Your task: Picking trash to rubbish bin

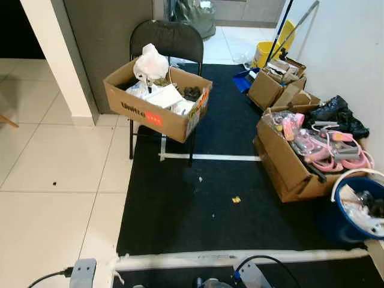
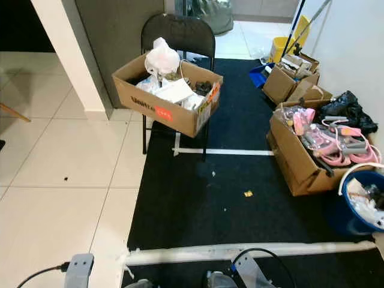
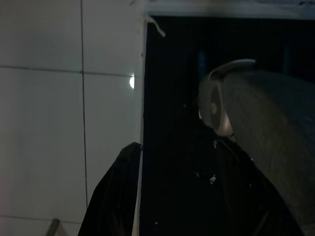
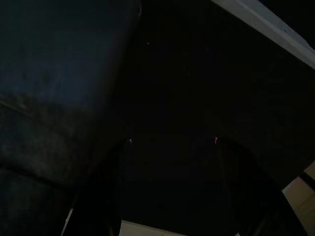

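Both arms are moving at the robot's sides, low over the floor. The left tool [image 3: 170, 196] points down at the edge where the black mat [image 1: 204, 204] meets the white tiles [image 1: 54, 174]; its two fingers [image 3: 110, 196] stand apart with nothing between them. The right tool [image 4: 170, 187] hangs over the dark mat, fingers also apart and empty; the right wrist view is too dark to show more.

The trash, a small yellow scrap [image 1: 236, 199], lies on the mat ahead of both tools, well apart from them, nearer the right tool's side. Far ahead of the left tool, a black folding chair [image 1: 171, 39] carries an open cardboard box [image 1: 157, 105] holding a white bag [image 1: 150, 62] and papers. Ahead and to the outside of the right tool, a second box [image 1: 288, 162] holds pink items [image 1: 327, 150]. Just beside that box, nearer the right tool, stands a blue bin [image 1: 342, 219] with white waste inside. Further boxes [image 1: 276, 84] and a yellow mop bucket [image 1: 267, 53] stand beyond, along the wall. A white tape strip [image 1: 240, 259] crosses the mat just ahead of both tools.
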### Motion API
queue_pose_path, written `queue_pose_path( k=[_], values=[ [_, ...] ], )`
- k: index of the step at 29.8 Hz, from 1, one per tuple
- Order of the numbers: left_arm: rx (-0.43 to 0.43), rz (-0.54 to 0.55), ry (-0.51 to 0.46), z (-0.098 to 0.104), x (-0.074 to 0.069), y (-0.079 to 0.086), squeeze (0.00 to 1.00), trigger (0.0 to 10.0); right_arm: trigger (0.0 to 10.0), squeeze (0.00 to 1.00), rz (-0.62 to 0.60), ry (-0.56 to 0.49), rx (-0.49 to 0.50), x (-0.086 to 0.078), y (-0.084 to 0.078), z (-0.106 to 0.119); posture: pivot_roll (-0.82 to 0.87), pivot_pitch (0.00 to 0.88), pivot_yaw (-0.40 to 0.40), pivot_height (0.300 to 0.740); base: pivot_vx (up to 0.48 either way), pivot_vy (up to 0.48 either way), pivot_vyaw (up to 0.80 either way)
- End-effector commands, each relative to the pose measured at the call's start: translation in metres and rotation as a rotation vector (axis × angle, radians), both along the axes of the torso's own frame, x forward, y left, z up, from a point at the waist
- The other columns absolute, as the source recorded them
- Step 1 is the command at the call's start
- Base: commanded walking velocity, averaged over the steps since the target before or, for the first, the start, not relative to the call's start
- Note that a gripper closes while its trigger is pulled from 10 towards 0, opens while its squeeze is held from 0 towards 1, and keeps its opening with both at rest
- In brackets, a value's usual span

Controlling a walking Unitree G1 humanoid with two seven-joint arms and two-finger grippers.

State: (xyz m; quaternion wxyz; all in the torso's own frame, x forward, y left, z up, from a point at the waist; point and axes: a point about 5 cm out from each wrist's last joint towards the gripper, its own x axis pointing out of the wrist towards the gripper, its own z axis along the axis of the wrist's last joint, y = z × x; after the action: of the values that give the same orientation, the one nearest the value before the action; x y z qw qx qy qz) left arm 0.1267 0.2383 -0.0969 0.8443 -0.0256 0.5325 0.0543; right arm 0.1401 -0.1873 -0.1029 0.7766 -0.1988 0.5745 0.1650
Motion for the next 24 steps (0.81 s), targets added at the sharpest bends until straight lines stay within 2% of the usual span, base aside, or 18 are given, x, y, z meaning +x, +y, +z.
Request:
queue_pose_path(
  k=[1,18,24],
  values=[
    [-0.001,-0.014,0.022,-0.0022,-0.0069,-0.0002,0.00,10.0,10.0,0.00,-0.005,0.014,0.022,-0.0032,0.0047,-0.0016,0.04,0.052,-0.015,0.740,-0.458,0.000,0.00],
    [-0.006,-0.042,0.018,-0.0019,-0.0010,-0.0061,0.00,10.0,10.0,0.00,-0.007,0.013,0.020,-0.0029,0.0035,-0.0013,0.04,0.045,-0.015,0.740,-0.453,0.000,0.00],
    [-0.002,-0.033,0.017,-0.0020,-0.0014,-0.0059,0.00,10.0,10.0,0.00,-0.020,0.012,0.025,-0.0032,0.0035,-0.0014,0.04,0.045,-0.015,0.740,-0.057,0.000,0.00]
  ],
)
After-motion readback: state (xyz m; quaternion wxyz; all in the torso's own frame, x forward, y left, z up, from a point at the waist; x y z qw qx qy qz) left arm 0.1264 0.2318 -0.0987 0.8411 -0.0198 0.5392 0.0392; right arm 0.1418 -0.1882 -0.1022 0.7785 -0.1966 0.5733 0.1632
